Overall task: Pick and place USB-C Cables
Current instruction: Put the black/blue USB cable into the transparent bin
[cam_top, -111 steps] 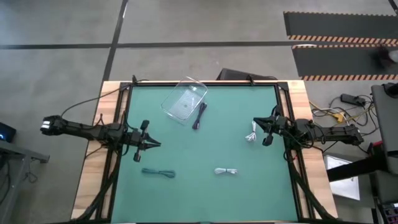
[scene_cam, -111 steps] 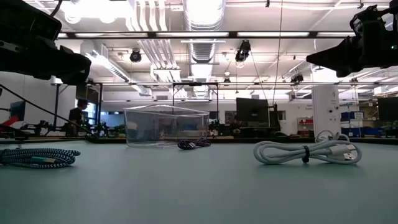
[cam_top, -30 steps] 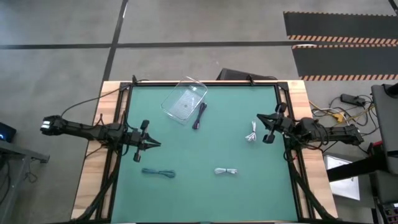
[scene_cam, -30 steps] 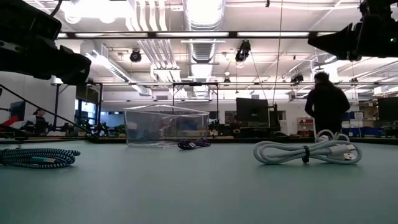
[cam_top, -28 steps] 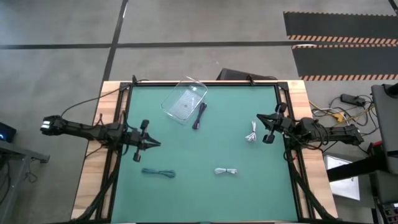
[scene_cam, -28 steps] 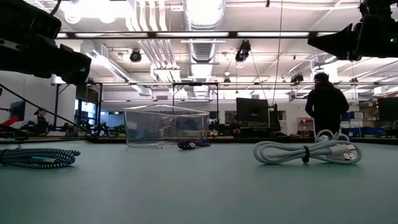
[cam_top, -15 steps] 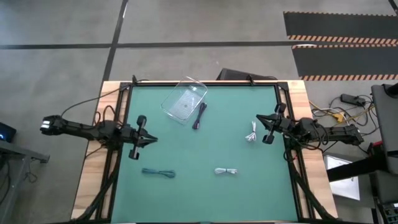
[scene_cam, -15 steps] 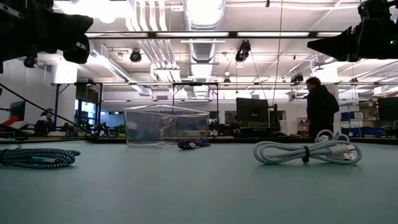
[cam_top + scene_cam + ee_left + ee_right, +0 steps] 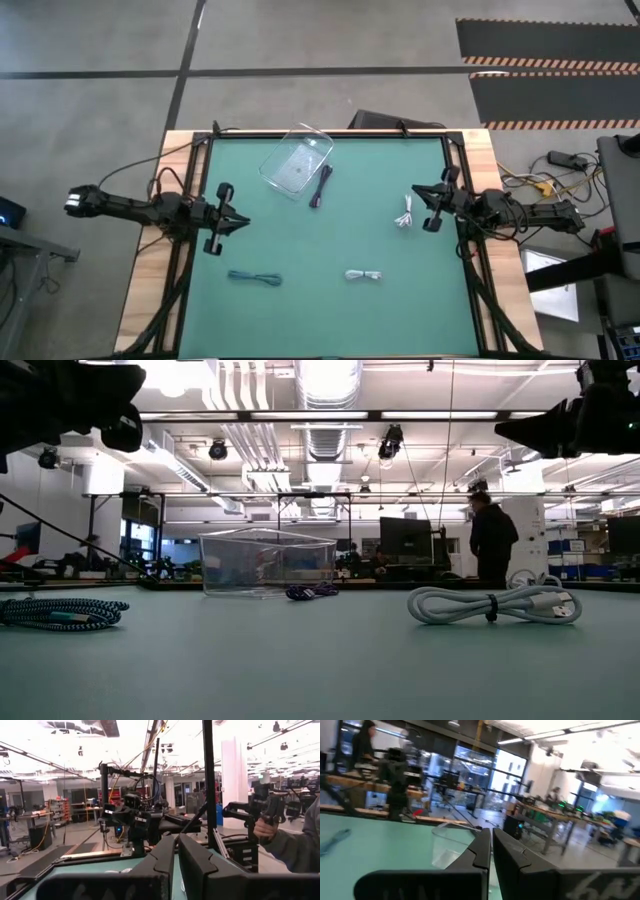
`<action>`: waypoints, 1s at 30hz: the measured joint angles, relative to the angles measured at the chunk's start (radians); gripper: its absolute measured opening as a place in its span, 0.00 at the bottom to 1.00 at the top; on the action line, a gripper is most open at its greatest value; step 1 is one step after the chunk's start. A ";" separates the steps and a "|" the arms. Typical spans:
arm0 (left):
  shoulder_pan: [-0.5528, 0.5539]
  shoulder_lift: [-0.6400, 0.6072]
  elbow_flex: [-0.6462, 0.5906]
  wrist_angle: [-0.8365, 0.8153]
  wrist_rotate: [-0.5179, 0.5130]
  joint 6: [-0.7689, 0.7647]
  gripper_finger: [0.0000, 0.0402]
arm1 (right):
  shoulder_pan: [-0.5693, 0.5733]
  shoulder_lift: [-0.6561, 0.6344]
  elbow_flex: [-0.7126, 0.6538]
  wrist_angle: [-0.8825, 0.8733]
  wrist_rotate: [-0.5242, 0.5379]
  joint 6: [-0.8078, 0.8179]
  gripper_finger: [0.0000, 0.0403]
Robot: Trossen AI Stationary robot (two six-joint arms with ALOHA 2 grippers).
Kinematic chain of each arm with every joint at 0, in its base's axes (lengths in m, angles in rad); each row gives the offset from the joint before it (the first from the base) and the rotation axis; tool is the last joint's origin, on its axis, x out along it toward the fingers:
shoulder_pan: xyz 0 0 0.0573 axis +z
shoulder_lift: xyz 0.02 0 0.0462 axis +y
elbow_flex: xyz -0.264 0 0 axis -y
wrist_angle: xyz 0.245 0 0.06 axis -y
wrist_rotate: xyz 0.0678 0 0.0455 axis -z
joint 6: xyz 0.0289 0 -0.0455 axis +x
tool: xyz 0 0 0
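Four bundled cables lie on the green table: a dark purple one (image 9: 320, 187) beside the clear box (image 9: 297, 163), a white one (image 9: 405, 214) at the right, a second white one (image 9: 363, 275) near the front, and a teal one (image 9: 254, 277) at the front left. My left gripper (image 9: 238, 220) is shut and empty above the table's left side, on the far side of the teal cable. My right gripper (image 9: 418, 207) is shut and empty, just right of the right-hand white cable. Both hang clear of the table in the low view, the left (image 9: 125, 415) and the right (image 9: 520, 430).
The clear box (image 9: 265, 563) stands at the far middle, the purple cable (image 9: 312, 592) beside it. The teal cable (image 9: 60, 612) and the nearer white cable (image 9: 495, 605) lie flat on the mat. A person (image 9: 490, 540) walks in the room behind; a hand (image 9: 265, 827) shows beyond the table.
My left gripper has drawn back a little toward the table's left and far edges and has risen. My right gripper has risen a little. The cables have not moved. The person behind the table has walked toward the left of the low view.
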 joint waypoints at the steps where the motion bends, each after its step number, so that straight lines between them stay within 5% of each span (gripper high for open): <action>1: 0.000 0.000 0.000 0.007 0.000 0.000 0.03 | 0.000 0.000 0.000 0.000 -0.023 -0.006 0.02; 12: 0.000 0.025 0.000 0.115 -0.013 -0.003 0.03 | 0.000 -0.002 0.000 0.007 -0.043 -0.022 0.02; 16: 0.000 0.055 0.004 0.128 -0.100 -0.060 0.02 | 0.000 -0.002 0.000 0.006 -0.042 -0.030 0.02; 21: 0.000 0.129 0.025 0.118 -0.234 -0.170 0.02 | 0.000 -0.002 0.000 0.001 -0.042 -0.033 0.02; 30: 0.000 0.326 0.145 0.118 -0.251 -0.264 0.02 | 0.000 -0.001 0.000 -0.034 0.045 -0.018 0.02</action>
